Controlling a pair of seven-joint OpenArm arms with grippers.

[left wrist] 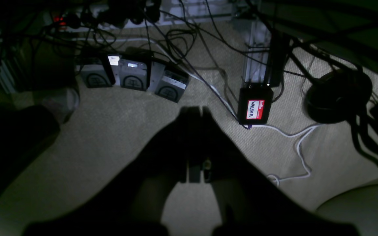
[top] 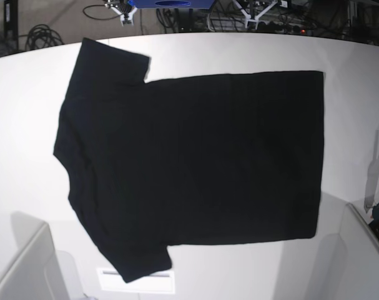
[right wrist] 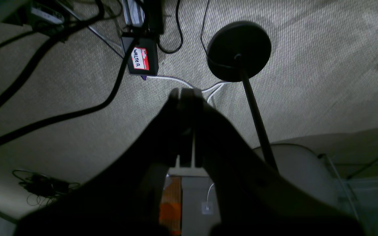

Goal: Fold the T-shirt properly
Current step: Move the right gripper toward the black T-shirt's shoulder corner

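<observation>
On the white table [top: 27, 125], black T-shirt [top: 195, 162] spread flat, both arms' jaws pressed together, empty.

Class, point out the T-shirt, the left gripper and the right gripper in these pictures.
T-shirt [top: 195, 169], base view, middle of its plain black body.
left gripper [left wrist: 194, 109], left wrist view, between its closed fingertips.
right gripper [right wrist: 185, 91], right wrist view, between its closed fingertips.

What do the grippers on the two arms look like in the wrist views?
Both look alike: the left gripper and right gripper are dark, nearly black, with two broad fingers tapering to narrow tips. Dim light hides any markings or cables. The base view shows only pale slabs at its lower corners.
</observation>
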